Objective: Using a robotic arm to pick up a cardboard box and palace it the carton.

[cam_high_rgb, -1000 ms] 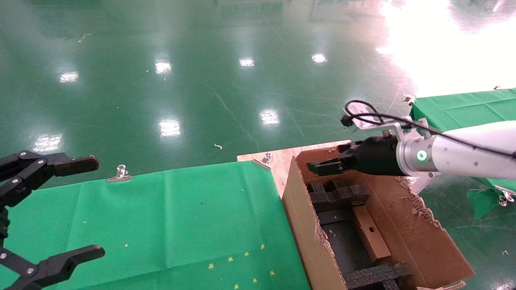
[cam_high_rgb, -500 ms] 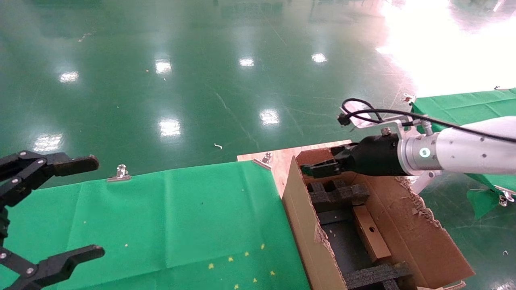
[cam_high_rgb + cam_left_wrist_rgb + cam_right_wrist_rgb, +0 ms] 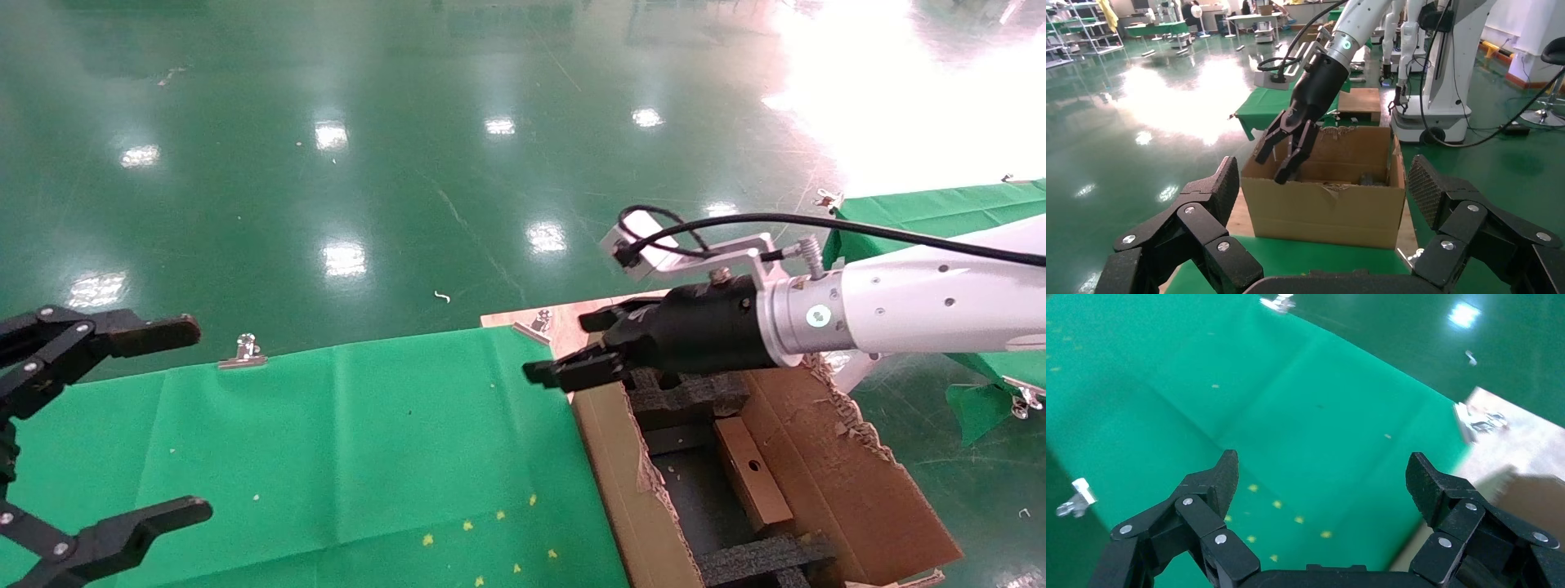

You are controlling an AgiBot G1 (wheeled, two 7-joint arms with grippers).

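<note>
Workshop floor and surroundings
Glossy green floor reflects ceiling lights (strong glare far right); shelving stands beyond.

carton near end cut off by frame edge; cardboard box near end hidden behind foam block.
</note>
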